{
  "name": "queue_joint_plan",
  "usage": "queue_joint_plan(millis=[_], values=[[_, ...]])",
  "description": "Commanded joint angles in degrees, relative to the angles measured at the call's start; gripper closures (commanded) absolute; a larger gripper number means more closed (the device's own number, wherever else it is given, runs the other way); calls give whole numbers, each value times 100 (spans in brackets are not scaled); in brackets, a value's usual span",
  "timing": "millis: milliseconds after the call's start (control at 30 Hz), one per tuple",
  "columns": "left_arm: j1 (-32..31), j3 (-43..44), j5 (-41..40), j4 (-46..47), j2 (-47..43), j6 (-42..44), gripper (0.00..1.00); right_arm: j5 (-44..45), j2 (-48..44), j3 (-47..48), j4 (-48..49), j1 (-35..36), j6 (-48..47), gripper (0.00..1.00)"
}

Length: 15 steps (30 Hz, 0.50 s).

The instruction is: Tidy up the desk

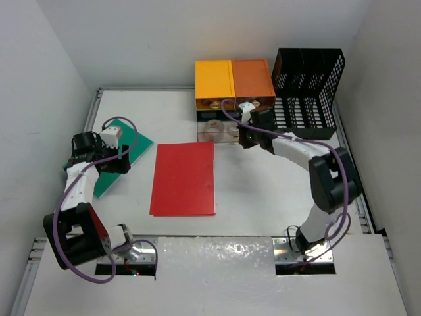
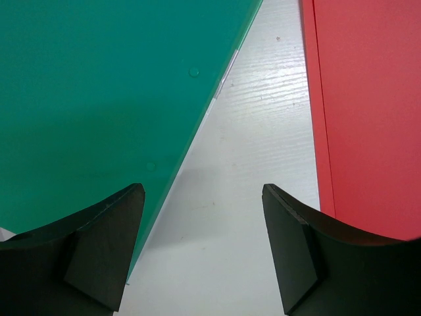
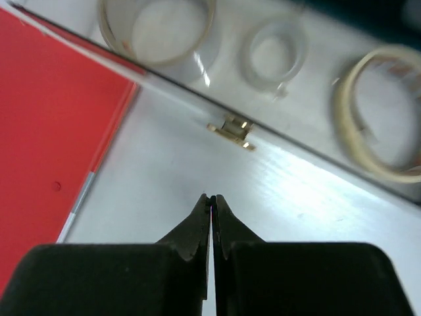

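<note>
The white desk [image 1: 263,191] holds a red folder [image 1: 183,178] in the middle and a green folder [image 1: 115,158] at the left. My left gripper [image 1: 123,160] is open and empty, low over the green folder's right edge. In the left wrist view my left gripper [image 2: 200,194] frames bare desk [image 2: 250,151] between the green folder [image 2: 99,99] and the red folder [image 2: 368,112]. My right gripper [image 1: 243,139] is shut and empty, just in front of a clear open drawer [image 1: 220,130]. In the right wrist view my right gripper [image 3: 212,196] points at the drawer's small gold knob [image 3: 233,130].
An orange-and-yellow drawer unit [image 1: 233,82] stands at the back centre. A black mesh file rack [image 1: 308,89] stands at the back right. The clear drawer [image 3: 316,131] holds tape rolls [image 3: 378,118]. The red folder's corner [image 3: 52,138] lies left of my right gripper.
</note>
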Motion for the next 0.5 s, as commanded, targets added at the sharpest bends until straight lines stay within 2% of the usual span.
queue_joint_plan(millis=[0,167,300,467], values=[[41,163,56,91,-142,61,29,-5,318,59,63,45,566,100],[41,154,30,126,-90,52,29,329,1107,708,177,45,383,100],[41,145,-49,117,-72,61,29,1076,1742,1518,238,45,136,100],[41,154,-190,161,-20,61,29,1612,2120,1896,906,28,-92,100]])
